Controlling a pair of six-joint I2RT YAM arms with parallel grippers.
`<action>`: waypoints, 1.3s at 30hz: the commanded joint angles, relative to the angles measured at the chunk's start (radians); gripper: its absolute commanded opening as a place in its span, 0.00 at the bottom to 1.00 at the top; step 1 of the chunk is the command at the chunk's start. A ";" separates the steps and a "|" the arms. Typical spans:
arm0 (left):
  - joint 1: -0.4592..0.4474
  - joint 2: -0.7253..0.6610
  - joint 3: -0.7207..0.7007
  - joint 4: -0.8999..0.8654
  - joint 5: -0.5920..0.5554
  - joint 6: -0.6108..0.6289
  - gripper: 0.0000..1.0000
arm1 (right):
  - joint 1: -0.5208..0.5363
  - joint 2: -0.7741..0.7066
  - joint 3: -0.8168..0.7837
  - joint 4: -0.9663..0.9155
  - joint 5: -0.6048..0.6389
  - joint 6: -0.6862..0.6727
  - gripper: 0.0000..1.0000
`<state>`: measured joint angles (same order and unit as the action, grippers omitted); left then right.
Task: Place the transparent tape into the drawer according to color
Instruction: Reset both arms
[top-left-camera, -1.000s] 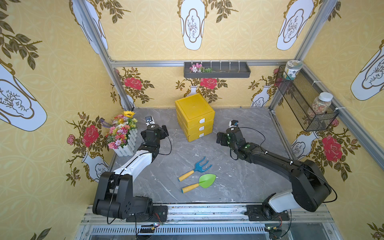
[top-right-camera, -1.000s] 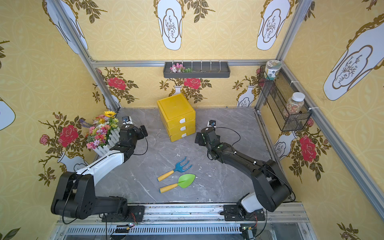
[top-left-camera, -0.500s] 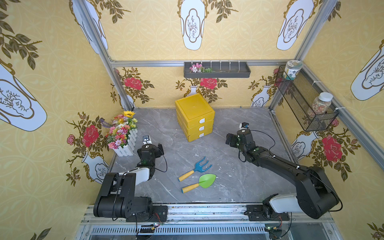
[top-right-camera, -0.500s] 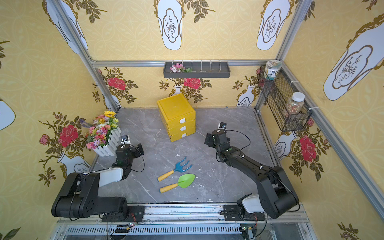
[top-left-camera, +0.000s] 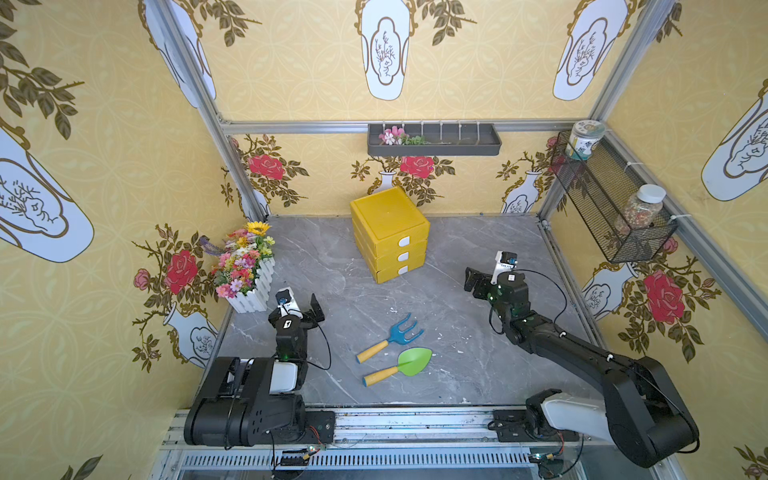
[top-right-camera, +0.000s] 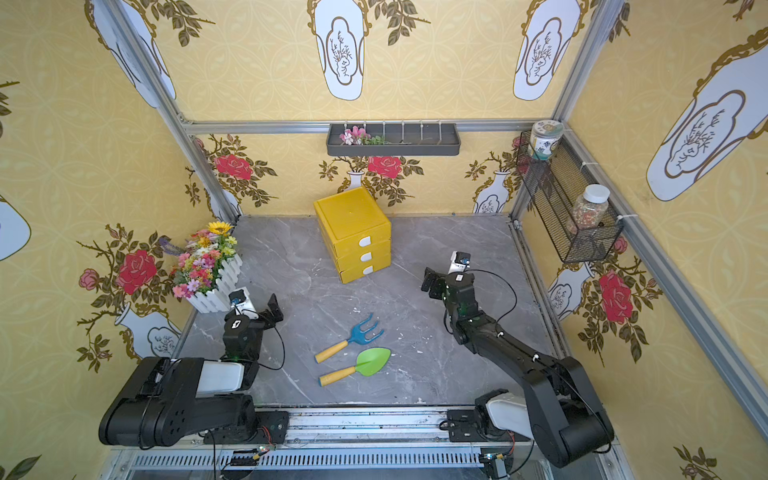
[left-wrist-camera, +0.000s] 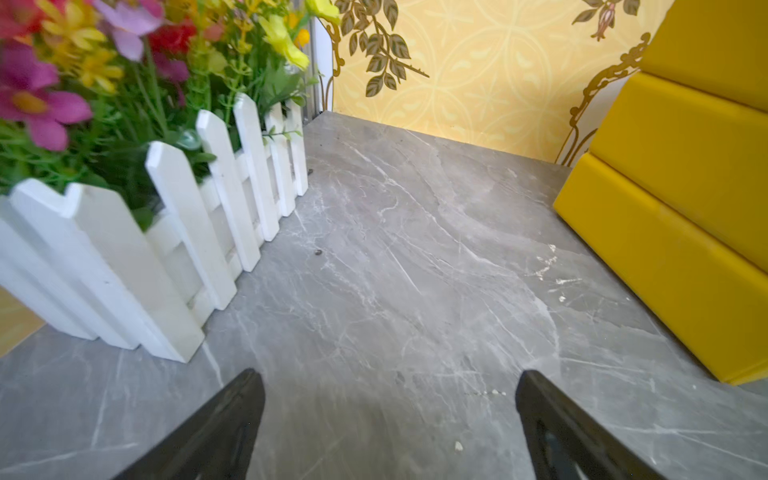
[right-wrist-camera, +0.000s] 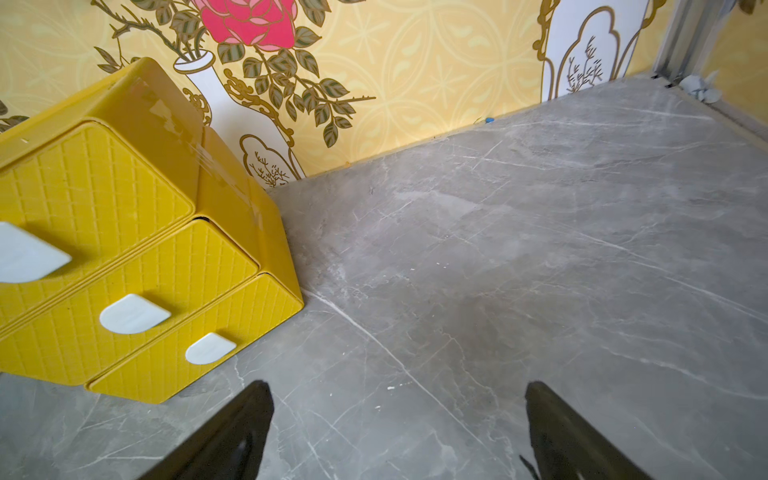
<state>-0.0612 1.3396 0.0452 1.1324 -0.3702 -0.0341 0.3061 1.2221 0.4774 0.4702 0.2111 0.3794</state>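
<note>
No transparent tape shows in any view. The yellow drawer unit (top-left-camera: 388, 235) (top-right-camera: 353, 232) stands at the back middle of the grey floor, its three drawers with white handles all shut. It also shows in the left wrist view as the drawer unit (left-wrist-camera: 685, 208) and in the right wrist view as the drawer unit (right-wrist-camera: 124, 232). My left gripper (top-left-camera: 311, 311) (left-wrist-camera: 386, 399) is open and empty, low at the front left beside the flower box. My right gripper (top-left-camera: 473, 281) (right-wrist-camera: 397, 409) is open and empty, to the right of the drawers over bare floor.
A white picket flower box (top-left-camera: 249, 270) stands at the left wall. A blue toy fork (top-left-camera: 395, 338) and a green toy trowel (top-left-camera: 401, 365) lie at the front middle. A dark wall tray (top-left-camera: 434, 139) hangs at the back. A wire basket (top-left-camera: 611, 208) with jars hangs on the right wall.
Both arms have pulled back from the drawer unit. The left has folded down toward its base at the front left, and the right has swung off to the right. Both grippers stayed open.
</note>
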 joint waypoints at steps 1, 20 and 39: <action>0.001 0.009 0.005 0.140 -0.055 0.001 1.00 | -0.031 -0.031 -0.014 0.107 0.069 -0.100 0.97; 0.005 0.006 0.004 0.138 -0.052 -0.002 1.00 | -0.180 0.018 -0.036 -0.025 0.203 -0.370 0.97; 0.013 0.008 0.012 0.124 -0.043 -0.009 1.00 | -0.249 0.193 -0.229 0.393 -0.012 -0.342 0.97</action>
<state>-0.0509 1.3445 0.0532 1.2469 -0.4187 -0.0357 0.0669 1.4036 0.2535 0.7647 0.2806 0.0257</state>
